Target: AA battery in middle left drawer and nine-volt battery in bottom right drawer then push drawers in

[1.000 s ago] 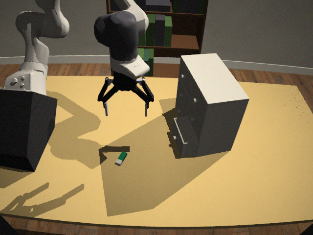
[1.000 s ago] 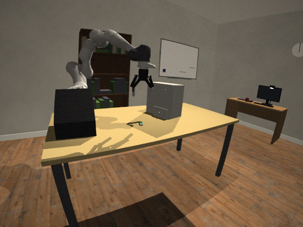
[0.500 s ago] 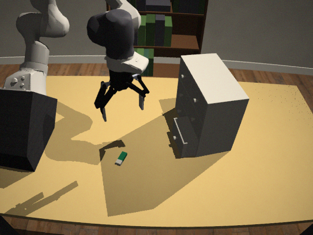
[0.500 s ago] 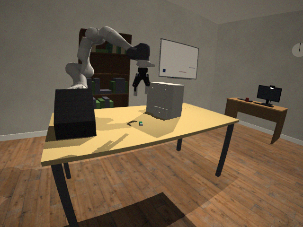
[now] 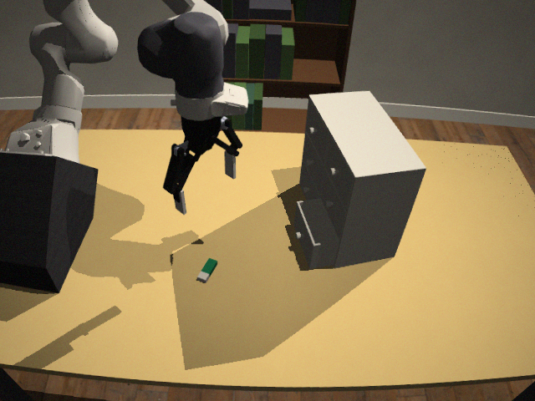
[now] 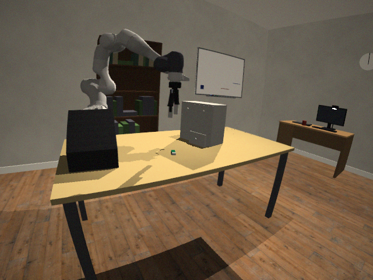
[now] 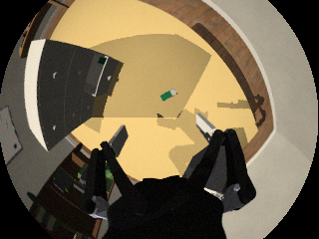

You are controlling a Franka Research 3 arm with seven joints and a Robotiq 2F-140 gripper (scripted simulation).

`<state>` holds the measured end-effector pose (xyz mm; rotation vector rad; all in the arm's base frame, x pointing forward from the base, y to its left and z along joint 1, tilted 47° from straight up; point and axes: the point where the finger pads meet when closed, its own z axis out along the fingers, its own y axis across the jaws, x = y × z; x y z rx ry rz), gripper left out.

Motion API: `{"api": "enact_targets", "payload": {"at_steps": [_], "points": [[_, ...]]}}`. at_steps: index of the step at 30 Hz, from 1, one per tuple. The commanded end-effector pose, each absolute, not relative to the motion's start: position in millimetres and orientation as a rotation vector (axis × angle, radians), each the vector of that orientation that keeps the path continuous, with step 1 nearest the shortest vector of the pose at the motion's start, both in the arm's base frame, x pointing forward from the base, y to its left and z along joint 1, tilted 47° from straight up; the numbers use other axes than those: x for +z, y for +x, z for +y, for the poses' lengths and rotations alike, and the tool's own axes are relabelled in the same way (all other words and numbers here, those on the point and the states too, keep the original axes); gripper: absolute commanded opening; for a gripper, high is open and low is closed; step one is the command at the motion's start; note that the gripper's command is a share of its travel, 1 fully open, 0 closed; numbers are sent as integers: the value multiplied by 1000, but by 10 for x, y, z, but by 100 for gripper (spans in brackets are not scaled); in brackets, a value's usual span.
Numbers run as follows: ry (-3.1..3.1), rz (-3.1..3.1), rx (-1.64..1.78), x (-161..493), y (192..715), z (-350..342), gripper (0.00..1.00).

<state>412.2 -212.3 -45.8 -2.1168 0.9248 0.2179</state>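
The nine-volt battery, a small green block with a pale grey end (image 5: 207, 270), lies flat on the yellow wooden table top (image 5: 453, 267), in shadow, well apart from the pale grey chest of drawers (image 5: 363, 181) (one bottom drawer (image 5: 312, 233) stands ajar). It looks rigid, light and smooth, best pinched across its long flat sides. The black two-finger gripper (image 5: 206, 183) hangs high above, spread wide and empty. Behind stand a bookshelf and wooden floor.
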Motion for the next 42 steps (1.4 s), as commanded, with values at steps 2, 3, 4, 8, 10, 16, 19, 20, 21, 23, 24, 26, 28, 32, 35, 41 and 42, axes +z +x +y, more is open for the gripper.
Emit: {"api": "enact_targets", "payload": {"at_steps": [2, 3, 4, 8, 10, 16, 19, 20, 21, 23, 24, 26, 28, 32, 35, 41, 42], "points": [[-2186, 752, 149, -469, 4088, -2122, 100], [-2228, 610, 82, -464, 4053, -2154, 100], [-2228, 610, 82, -464, 4053, -2154, 100], [-2228, 610, 82, -464, 4053, -2154, 100], [-2260, 473, 18, -459, 4021, -2184, 100], [-2284, 351, -39, -454, 3992, -2210, 100], [-2301, 244, -88, -449, 3967, -2234, 100], [-2301, 244, -88, -449, 3967, -2234, 100], [-2301, 244, -88, -449, 3967, -2234, 100], [-2301, 244, -88, -449, 3967, -2234, 100], [-2312, 151, -131, -445, 3946, -2254, 100], [-2312, 151, -131, -445, 3946, -2254, 100], [-2319, 73, -166, -441, 3928, -2272, 100], [-2323, 8, -196, -438, 3914, -2286, 100], [-2326, -44, -219, -435, 3902, -2298, 100], [-2328, -139, -261, -430, 3881, -2319, 100], [-2328, -143, -263, -430, 3880, -2320, 100]]}}
